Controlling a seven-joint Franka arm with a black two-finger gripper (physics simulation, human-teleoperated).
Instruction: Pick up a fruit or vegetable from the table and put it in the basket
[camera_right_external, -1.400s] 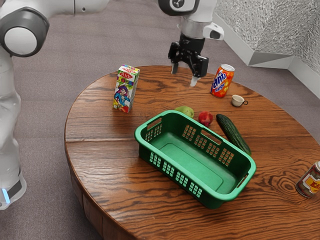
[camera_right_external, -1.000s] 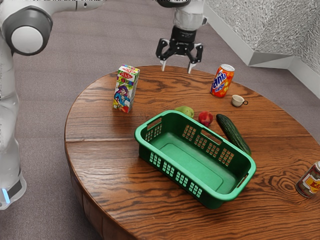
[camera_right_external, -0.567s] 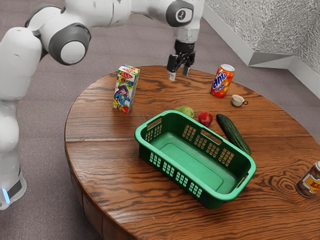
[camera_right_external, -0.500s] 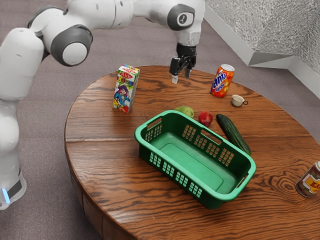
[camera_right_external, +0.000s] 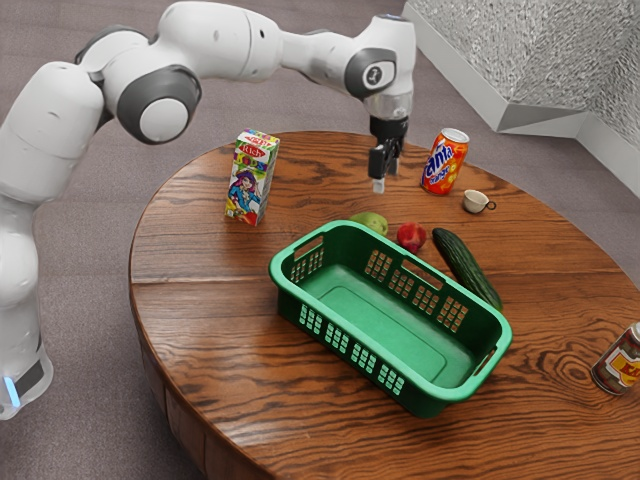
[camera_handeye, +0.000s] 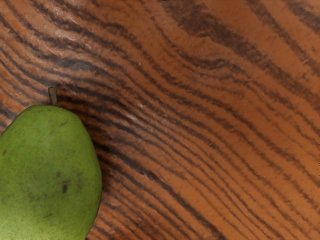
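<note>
You see an indoor room of domestic look, its exact kind uncertain: grey, carpet-like floor (camera_right_external: 110, 425), rough-textured wall (camera_right_external: 545, 50), pale skirting (camera_right_external: 542, 120) and round wooden desk (camera_right_external: 200, 330).

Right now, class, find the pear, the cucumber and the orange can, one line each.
Pear (camera_handeye: 52, 170): wrist view, middle of its green body.
Cucumber (camera_right_external: 465, 264): exterior view, midway along its dark skin.
Orange can (camera_right_external: 444, 164): exterior view, label side.
</note>
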